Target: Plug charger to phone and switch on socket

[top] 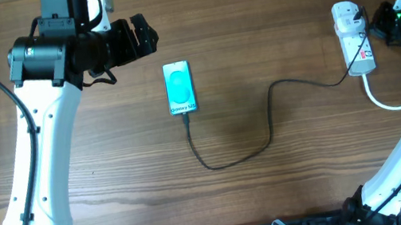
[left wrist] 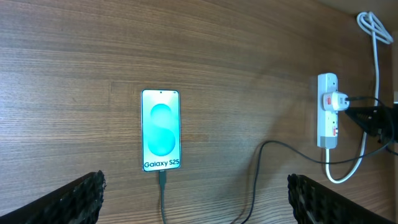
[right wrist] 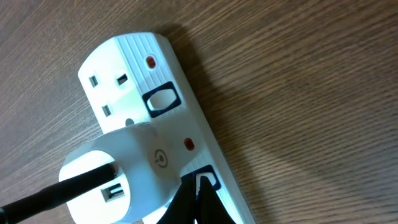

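At ten o'clock on the wooden table (top: 264, 5) in the overhead view, the left gripper (top: 143, 34) hovers with its jaws released. In its wrist view the two fingers (left wrist: 81, 198) stand wide apart in the lower corners with nothing between them.

Just right of it, toward the table's centre, the phone (top: 180, 88) lies flat and face up, screen lit. Its long axis runs twelve to six, with the "Galaxy S25" band at the six o'clock end.

The charger (top: 270, 122) meets that six o'clock edge with its small plug. The cable drops toward six, loops round toward three, climbs toward twelve and then runs right to the socket (top: 353, 40).

The socket rests near two o'clock, its long axis close to twelve to six. A thick white cord (top: 383, 104) leaves its six o'clock end. A white adapter (right wrist: 124, 180) sits plugged into it, and the black cable comes out of this adapter. One rocker switch (right wrist: 161, 101) lies beside the empty outlet.

The right gripper (right wrist: 198, 198) is clenched, holding nothing. Its dark tip rests at the second switch (right wrist: 208, 178), beside the adapter.
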`<state>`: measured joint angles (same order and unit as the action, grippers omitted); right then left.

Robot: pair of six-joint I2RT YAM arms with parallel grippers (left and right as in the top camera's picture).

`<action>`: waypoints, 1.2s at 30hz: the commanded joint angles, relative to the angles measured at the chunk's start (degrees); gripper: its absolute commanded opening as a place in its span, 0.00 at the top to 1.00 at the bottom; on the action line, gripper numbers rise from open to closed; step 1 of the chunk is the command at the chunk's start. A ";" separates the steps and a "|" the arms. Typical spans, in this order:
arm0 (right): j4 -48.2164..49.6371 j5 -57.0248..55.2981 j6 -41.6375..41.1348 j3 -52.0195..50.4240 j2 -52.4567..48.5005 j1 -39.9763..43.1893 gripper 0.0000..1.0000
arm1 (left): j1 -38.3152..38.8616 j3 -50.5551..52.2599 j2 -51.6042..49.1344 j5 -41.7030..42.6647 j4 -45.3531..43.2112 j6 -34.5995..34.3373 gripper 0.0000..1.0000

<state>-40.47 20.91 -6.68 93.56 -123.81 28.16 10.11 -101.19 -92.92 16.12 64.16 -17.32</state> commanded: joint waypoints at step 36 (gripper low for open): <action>-1.66 1.75 -2.10 -0.33 -5.03 -4.72 0.96 | -0.26 0.26 0.90 -0.17 0.00 -0.04 0.00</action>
<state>-40.84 19.42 -8.95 94.02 -126.43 27.16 10.11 -101.19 -92.92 16.12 64.14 -17.32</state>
